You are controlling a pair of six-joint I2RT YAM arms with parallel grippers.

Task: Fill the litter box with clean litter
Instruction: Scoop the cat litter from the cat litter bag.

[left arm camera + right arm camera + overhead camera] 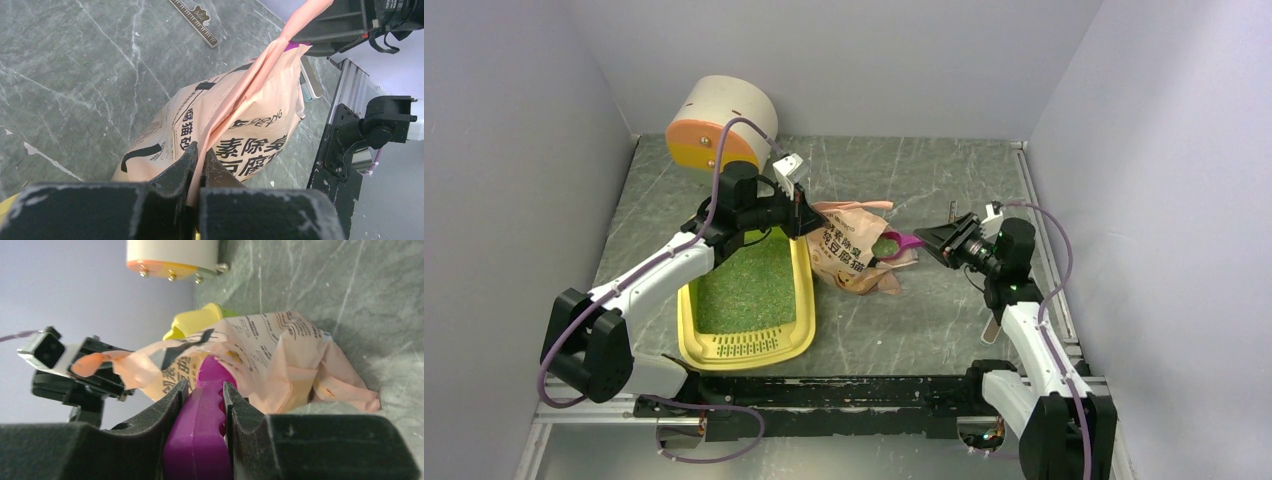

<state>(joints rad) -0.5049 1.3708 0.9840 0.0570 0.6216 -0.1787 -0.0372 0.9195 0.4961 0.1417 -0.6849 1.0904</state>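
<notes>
From above, the yellow litter box (687, 322) lies on the grey table (944, 320) in front of the left arm, with its slotted grille at the near end. Clean litter (749, 285), fine green granules, covers its floor. Just to its right slumps a pink-beige bag (849, 255). The left gripper (808, 214) reaches over the box's far end to the bag's top edge. The right gripper (936, 240) comes in from the other side, holding a magenta scoop (898, 243) at the bag's mouth. Green shows in the scoop's bowl. A white cylinder with an orange end (719, 125) sits in the far left corner.

The left wrist camera shows both black fingers (180, 167) pinched tight on a fold of the bag's rim, holding it up.

The right wrist camera shows its fingers (167, 407) clenched on the scoop's handle, the bag just beyond and a yellow corner of the box behind it.

I judge the filling well under way: the box has a layer, and this scoopful has yet to be carried across and tipped in.
</notes>
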